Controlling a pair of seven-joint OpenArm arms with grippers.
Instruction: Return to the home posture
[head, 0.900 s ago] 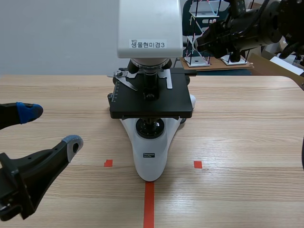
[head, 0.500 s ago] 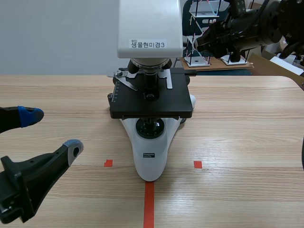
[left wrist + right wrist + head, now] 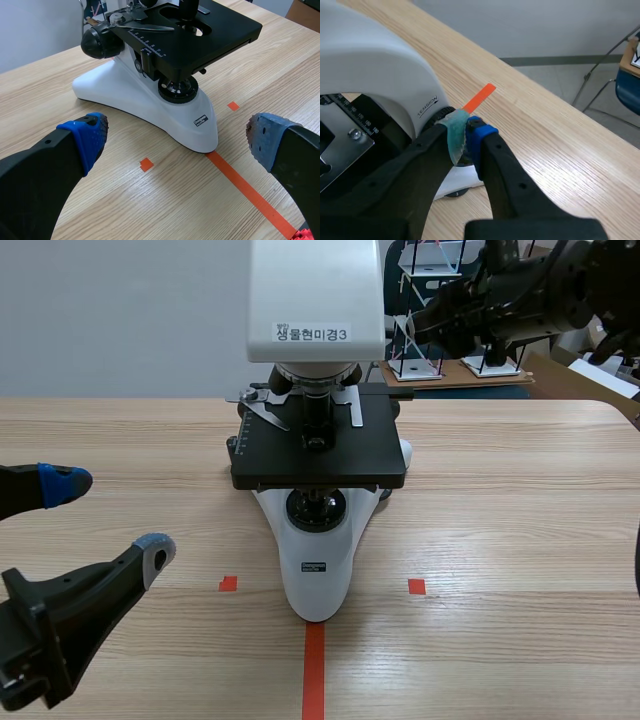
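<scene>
You are taking both arms home. Your left hand [image 3: 108, 515] is hanging wide open, low beside the microscope [image 3: 318, 460] on the worktop [image 3: 520, 500]. Your right hand [image 3: 464, 136] is pinched closed on nothing, high by the microscope's head. Lift it away slowly, without bumping.

The light wooden table [image 3: 520, 500] carries one thing: a white microscope [image 3: 318, 570] with a black stage [image 3: 320, 455], standing at the table's middle. Its rounded foot points toward 6 o'clock and meets the end of an orange-red tape line [image 3: 313, 670]. One small tape square [image 3: 228, 584] is stuck at the foot's 9 o'clock, and another at its 3 o'clock.
</scene>
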